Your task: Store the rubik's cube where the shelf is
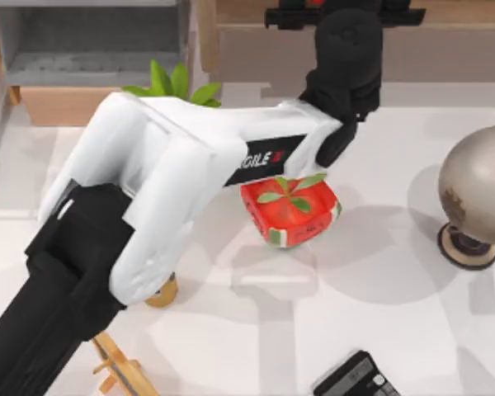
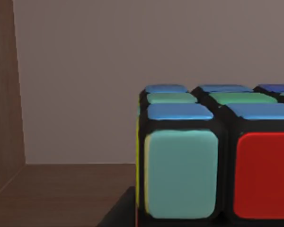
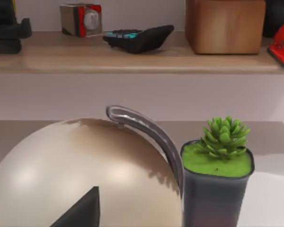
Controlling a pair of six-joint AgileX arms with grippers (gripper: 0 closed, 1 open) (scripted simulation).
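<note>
One arm is doing the work here. Our left arm is reaching from the table's near left corner across to the shelf [image 1: 462, 49] at the far side. Our left gripper [image 1: 346, 15] is sitting at the shelf's top edge, and we cannot tell if it is spread or pinching. In the left wrist view the rubik's cube [image 2: 217, 156] is very close. It is standing upright on a brown wood floor, with a wood wall to one side and a plain grey-brown panel behind it. Under the arm a red planter [image 1: 290, 210] is sitting tilted on the table. A globe [image 1: 478, 186] is standing on the table's right side, and a calculator [image 1: 359, 379] is lying near the front edge. Our right arm is waiting near the globe.
</note>
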